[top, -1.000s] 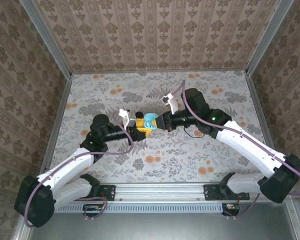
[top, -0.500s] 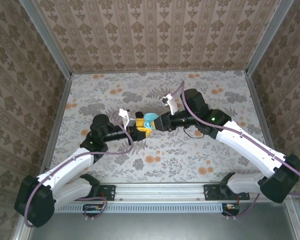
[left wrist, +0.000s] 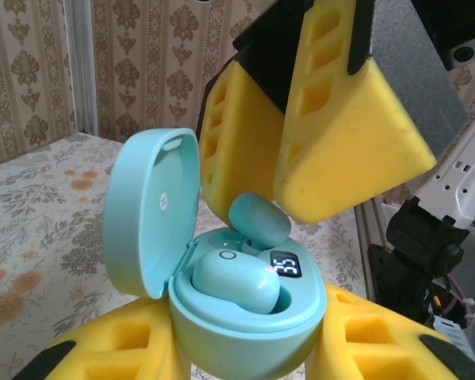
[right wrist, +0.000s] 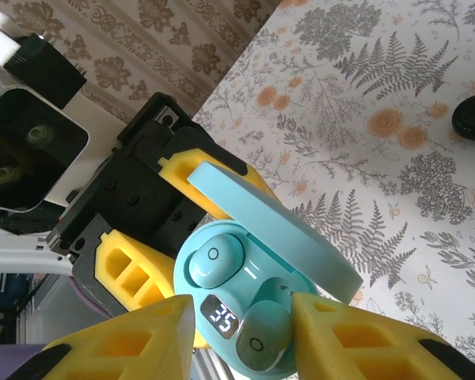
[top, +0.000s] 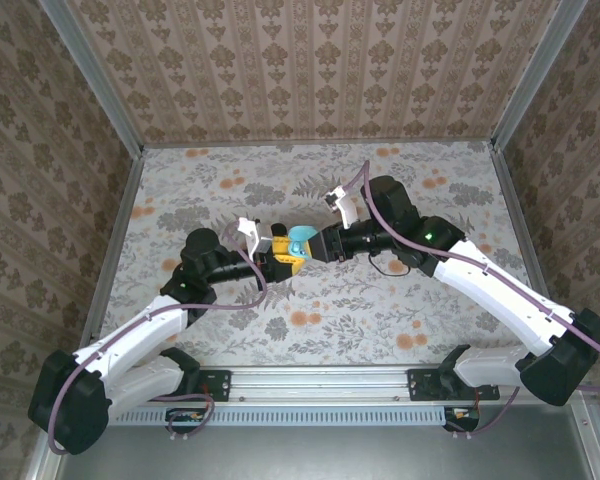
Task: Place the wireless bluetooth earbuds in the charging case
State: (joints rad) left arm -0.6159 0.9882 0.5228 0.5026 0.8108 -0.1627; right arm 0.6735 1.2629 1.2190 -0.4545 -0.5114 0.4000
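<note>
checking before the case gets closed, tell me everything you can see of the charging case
The charging case is a small, smooth, light turquoise plastic pebble, clamped between the yellow foam fingers of the left hand. Its lid is hinged open and stands upright. One earbud lies seated in its well; a second sticks up out of the other well, by the spread fingers of the right hand. A small lit number display glows on the inner face beside them.
</note>
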